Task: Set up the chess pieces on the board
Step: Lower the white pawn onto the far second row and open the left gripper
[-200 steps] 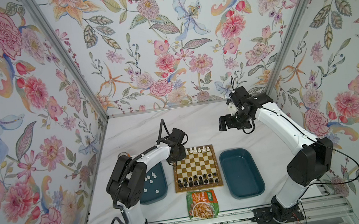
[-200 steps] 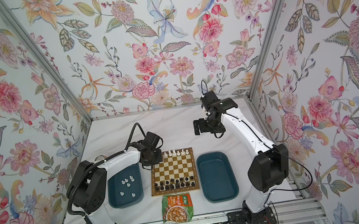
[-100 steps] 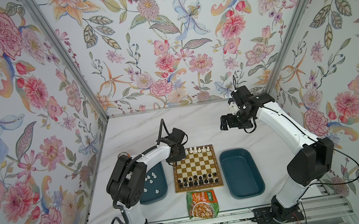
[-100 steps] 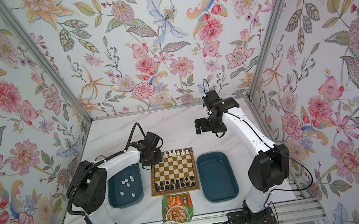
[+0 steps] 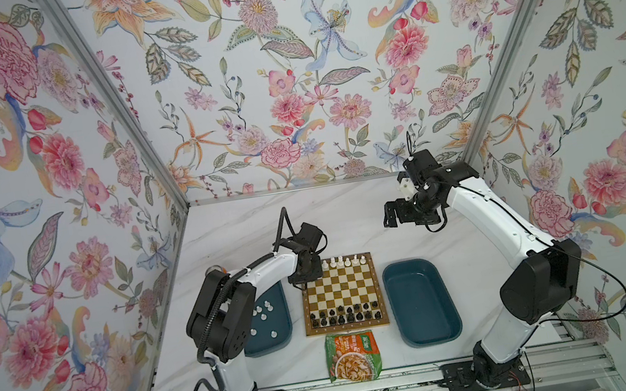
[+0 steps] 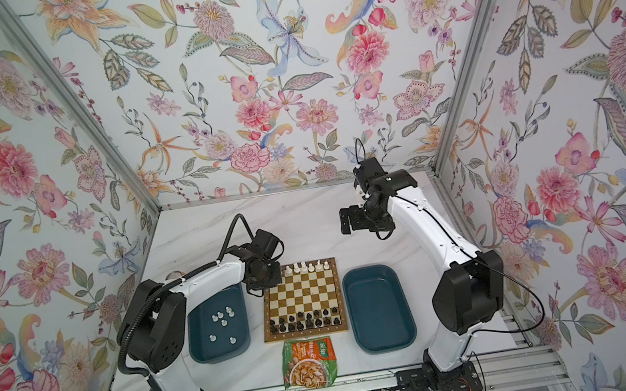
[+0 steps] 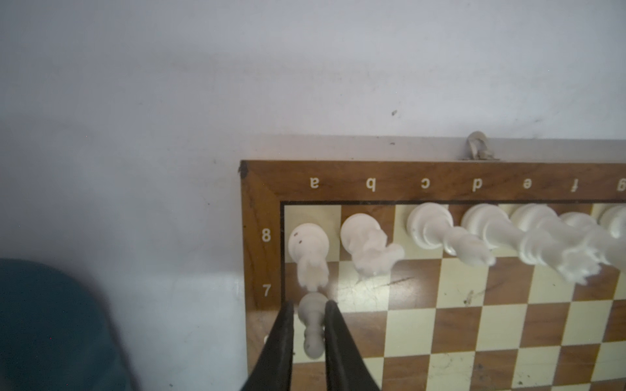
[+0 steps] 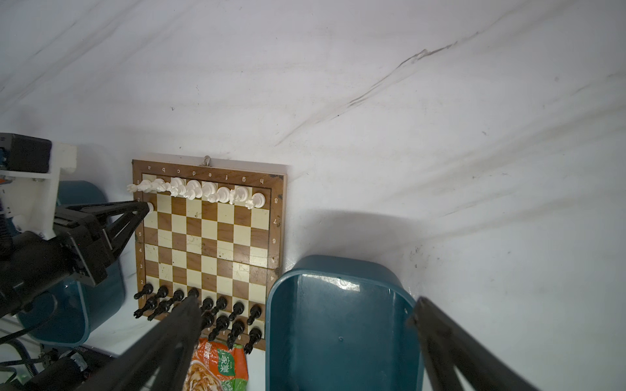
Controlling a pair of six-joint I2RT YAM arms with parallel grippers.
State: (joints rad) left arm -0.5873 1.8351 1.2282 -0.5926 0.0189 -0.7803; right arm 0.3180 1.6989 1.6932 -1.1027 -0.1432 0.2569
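The board (image 5: 341,290) lies mid-table, also seen from the left wrist (image 7: 338,182). White pieces (image 5: 344,261) line its far row and black pieces (image 5: 346,314) fill its two near rows. My left gripper (image 7: 310,333) reaches the board's far left corner (image 5: 307,279). A white pawn (image 7: 313,318) stands upright on square a7 between its narrowly open jaws, one finger touching it and the other just clear. Several loose white pawns (image 5: 264,317) lie in the left teal tray (image 5: 284,337). My right gripper (image 5: 390,216) hangs wide open and empty, high over the table's far right.
An empty teal tray (image 5: 420,302) sits right of the board, below the right gripper (image 8: 305,301) in its wrist view. A snack packet (image 5: 352,356) lies in front of the board. The floral walls close in on three sides.
The left jaws have parted slightly around the pawn, which now stands on a7. The right arm has shifted only slightly.
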